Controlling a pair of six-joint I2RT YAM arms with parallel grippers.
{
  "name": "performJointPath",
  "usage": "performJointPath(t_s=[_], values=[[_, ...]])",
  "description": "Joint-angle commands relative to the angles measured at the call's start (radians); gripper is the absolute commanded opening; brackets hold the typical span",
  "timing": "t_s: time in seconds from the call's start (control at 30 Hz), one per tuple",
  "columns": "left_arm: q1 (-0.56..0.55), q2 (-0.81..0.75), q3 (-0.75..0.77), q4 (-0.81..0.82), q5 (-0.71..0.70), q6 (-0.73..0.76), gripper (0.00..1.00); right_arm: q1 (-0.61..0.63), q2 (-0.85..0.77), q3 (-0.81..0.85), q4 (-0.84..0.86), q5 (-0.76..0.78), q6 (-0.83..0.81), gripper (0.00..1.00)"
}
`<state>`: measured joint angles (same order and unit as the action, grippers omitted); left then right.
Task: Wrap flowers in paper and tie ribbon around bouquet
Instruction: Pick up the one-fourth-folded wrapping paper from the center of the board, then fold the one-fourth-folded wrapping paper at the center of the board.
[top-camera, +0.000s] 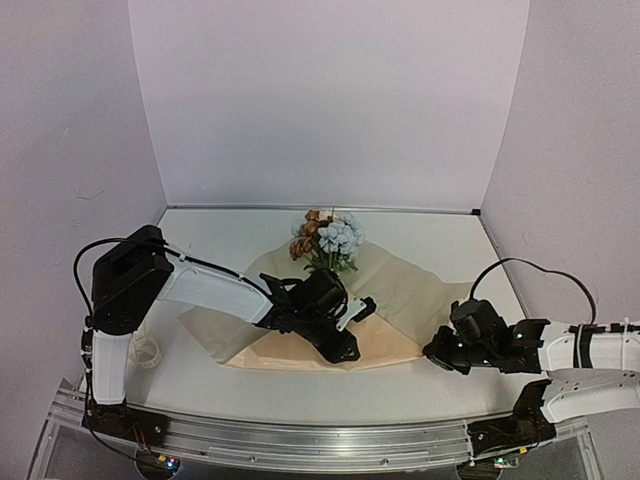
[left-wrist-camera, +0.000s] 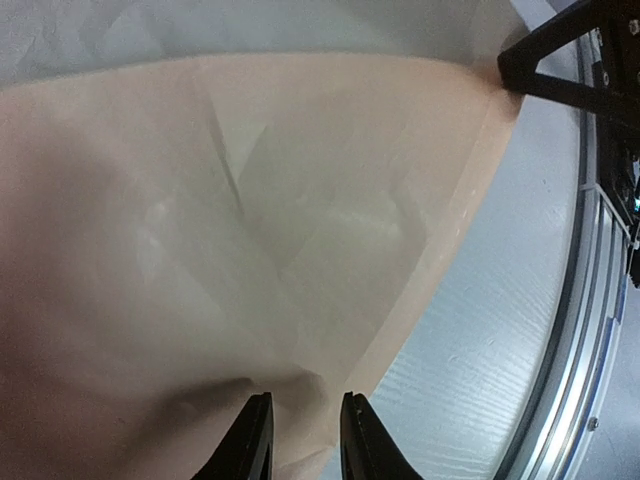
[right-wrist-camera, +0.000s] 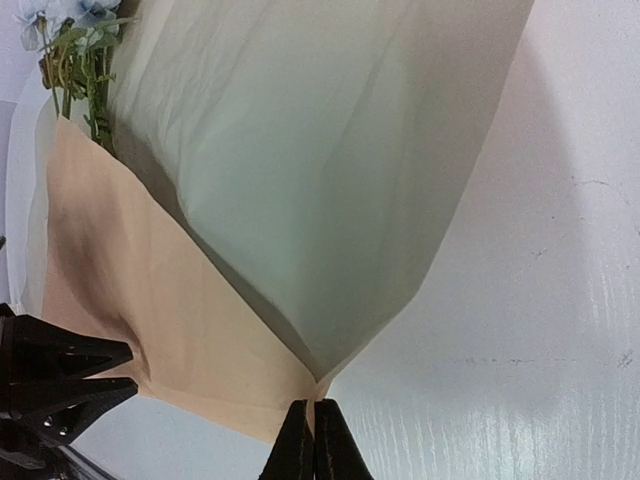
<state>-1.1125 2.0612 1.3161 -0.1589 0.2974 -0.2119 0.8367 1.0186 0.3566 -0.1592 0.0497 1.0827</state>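
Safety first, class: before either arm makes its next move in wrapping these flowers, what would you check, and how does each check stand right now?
1. Right gripper shut on the paper: ok, its jaws are closed where the near corner meets them.
2. Left gripper holding the paper: cannot tell. Its jaws stand apart with the paper's edge between them.
3. Flowers lying on the paper, heads at its far edge: ok.
4. Paper wrapped round the stems: not ok, it lies spread in loose folds.
5. Ribbon within reach: cannot tell. A pale loop by the left arm's base may be it.
6. Grippers apart from each other: ok.
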Motion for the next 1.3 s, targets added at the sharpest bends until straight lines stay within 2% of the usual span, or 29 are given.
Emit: performJointPath(t_s=[0.0,0.37,0.6,0.83,1.17,1.27], values=[[-0.036,0.041,0.103,0.004,-0.029,0.042,0.25,0.007,-0.024,0.038,-0.105,-0.011,-0.044,0.0],[-0.077,0.156,0.199,-0.053,-0.055,0.106,0.21,0.006,-0.081,0.063,-0.186,0.002,-0.077,0.0],[-0.079,0.145,0.189,-0.038,-0.077,0.105,0.19,0.01,-0.101,0.104,-0.259,0.009,-0.131,0.0],[-0.054,-0.032,0.063,0.014,-0.095,0.046,0.24,0.014,-0.118,0.164,-0.394,0.041,-0.236,0.0],[0.017,-0.292,-0.291,0.076,-0.019,-0.091,0.23,0.014,-0.162,0.204,-0.573,0.117,-0.373,0.0],[0.019,-0.29,-0.261,0.072,-0.016,-0.055,0.22,0.015,-0.16,0.202,-0.571,0.1,-0.382,0.0]])
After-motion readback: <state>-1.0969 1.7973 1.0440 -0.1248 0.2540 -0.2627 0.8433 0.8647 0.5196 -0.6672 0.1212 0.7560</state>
